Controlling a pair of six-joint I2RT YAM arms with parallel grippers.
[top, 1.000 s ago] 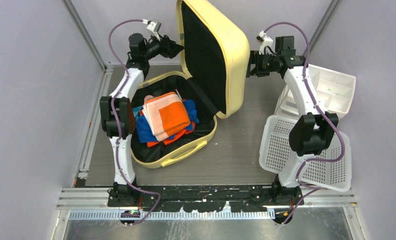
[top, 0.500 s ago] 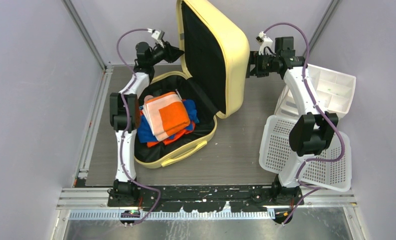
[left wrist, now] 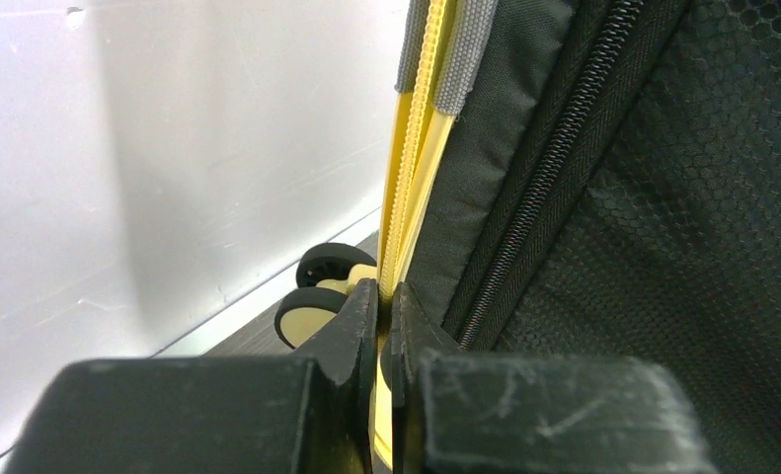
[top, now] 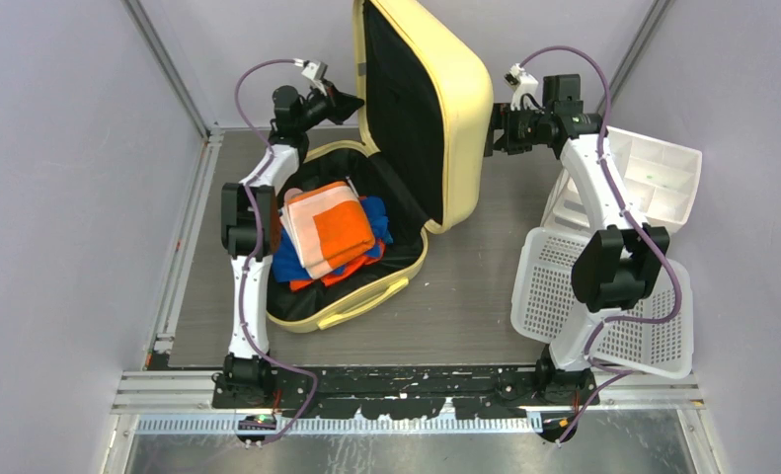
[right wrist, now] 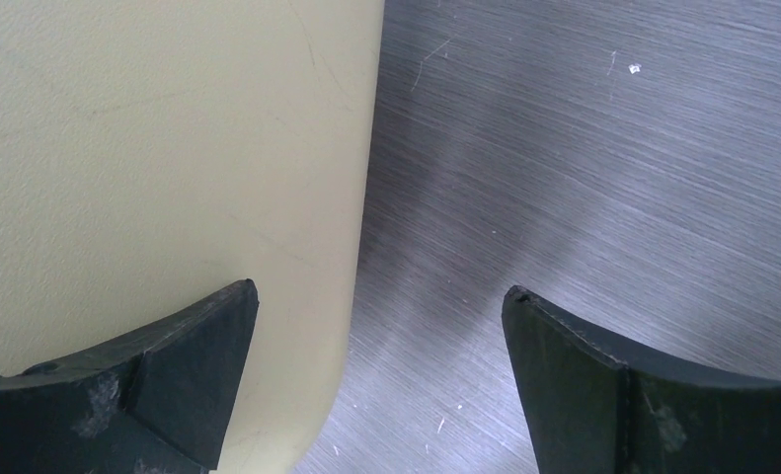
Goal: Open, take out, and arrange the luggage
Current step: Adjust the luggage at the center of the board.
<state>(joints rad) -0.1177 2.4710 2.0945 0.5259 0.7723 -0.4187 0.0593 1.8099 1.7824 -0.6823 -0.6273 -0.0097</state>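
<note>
The pale yellow luggage (top: 462, 94) lies open on the table, its lid standing upright and showing black lining (top: 401, 109). Folded orange-and-white cloth (top: 329, 225) and blue cloth (top: 376, 217) lie in its lower half. My left gripper (top: 352, 102) is at the lid's left edge. In the left wrist view it (left wrist: 386, 296) is shut on the yellow zipper rim (left wrist: 413, 178), beside the lining (left wrist: 682, 197) and two caster wheels (left wrist: 312, 308). My right gripper (top: 490, 133) is open behind the lid. In the right wrist view it (right wrist: 381, 296) straddles the edge of the shell (right wrist: 149, 148).
A white perforated basket (top: 544, 286) leans at the right, partly under the right arm. A white drawer bin (top: 663, 178) stands behind it. Grey walls and metal rails (top: 184, 237) close in the table (top: 465, 296) on the left, the back and the right.
My left gripper moved down at the lid's left edge and shut on its zipper rim. The lid shifted slightly to the right. The right arm stayed behind the lid.
</note>
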